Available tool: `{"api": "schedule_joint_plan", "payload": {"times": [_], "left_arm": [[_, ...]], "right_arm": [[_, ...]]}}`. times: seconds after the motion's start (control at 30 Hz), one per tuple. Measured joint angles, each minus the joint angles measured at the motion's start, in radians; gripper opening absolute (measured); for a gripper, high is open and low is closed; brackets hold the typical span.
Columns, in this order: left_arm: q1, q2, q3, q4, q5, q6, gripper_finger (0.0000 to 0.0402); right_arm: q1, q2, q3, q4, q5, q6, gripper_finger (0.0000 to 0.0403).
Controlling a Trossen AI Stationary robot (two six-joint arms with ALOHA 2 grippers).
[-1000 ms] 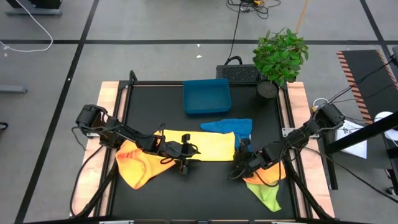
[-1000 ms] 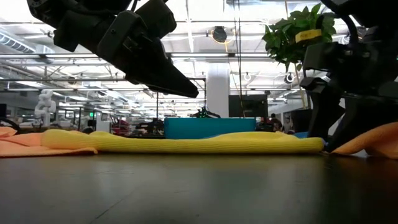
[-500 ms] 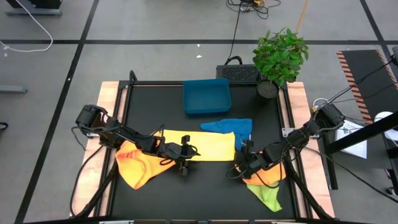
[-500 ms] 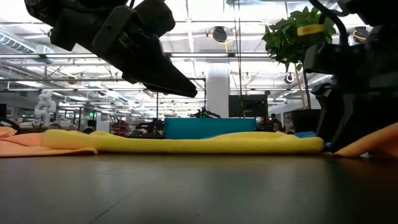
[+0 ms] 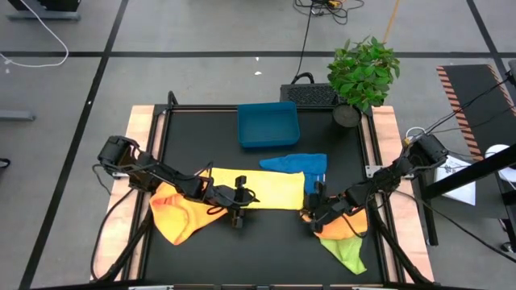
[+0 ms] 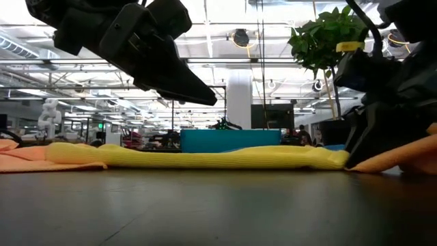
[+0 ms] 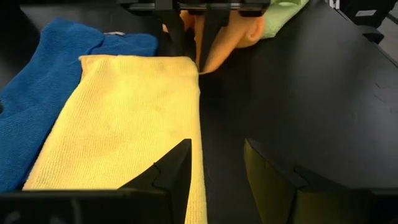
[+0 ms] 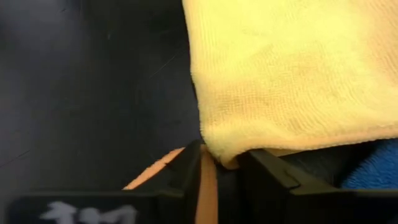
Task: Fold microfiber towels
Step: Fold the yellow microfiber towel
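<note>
A pale yellow towel [image 5: 266, 187] lies folded into a long strip across the middle of the black table. A blue towel [image 5: 294, 163] lies partly under its far right end. An orange towel [image 5: 179, 213] lies at the left. Another orange towel [image 5: 343, 228] and a lime green one [image 5: 348, 256] lie at the right. My right gripper [image 8: 221, 163] is shut on the yellow towel's near right corner. My left gripper [image 7: 217, 171] hangs open above the yellow towel's near edge [image 6: 184, 85], clear of it. My right gripper pinches the pale yellow towel's near right corner [image 8: 224, 152] between its two fingers. It comes slanting down from the table's right side. An orange edge [image 8: 207, 183] shows between the fingers below the corner. The towel lies flat on the table, slack.
A blue tray [image 5: 268, 125] stands at the table's far middle. A potted plant [image 5: 363, 72] is at the far right corner. Bare black table lies along the near edge between the orange towels.
My right gripper has tipped down and rolled at the yellow towel's near right corner, and its fingers have drawn together on that corner. The towel's right end has shifted slightly toward the left. My left gripper has kept still.
</note>
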Motion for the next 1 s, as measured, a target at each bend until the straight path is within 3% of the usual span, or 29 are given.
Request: {"api": "schedule_joint_plan", "payload": {"times": [0.27,0.5,0.7,0.8,1.0], "left_arm": [[-0.001,0.035,0.0,0.065,-0.001,0.009,0.0147],[-0.001,0.131,0.014,0.179,-0.001,0.044,0.0147],[-0.016,0.242,0.153,0.182,-0.029,0.122,0.0147],[-0.034,0.303,0.247,0.175,-0.093,0.189,0.0147],[-0.047,0.364,0.406,0.029,-0.348,0.229,0.0147]], "right_arm": [[-0.005,-0.018,-0.004,0.036,-0.045,-0.069,0.0006],[-0.02,-0.132,-0.005,0.04,-0.041,-0.08,0.0008],[-0.047,-0.207,-0.004,0.047,-0.038,-0.082,0.0003],[-0.063,-0.216,-0.004,0.049,-0.038,-0.082,0.0003],[-0.076,-0.216,-0.004,0.049,-0.042,-0.079,0.0003]]}}
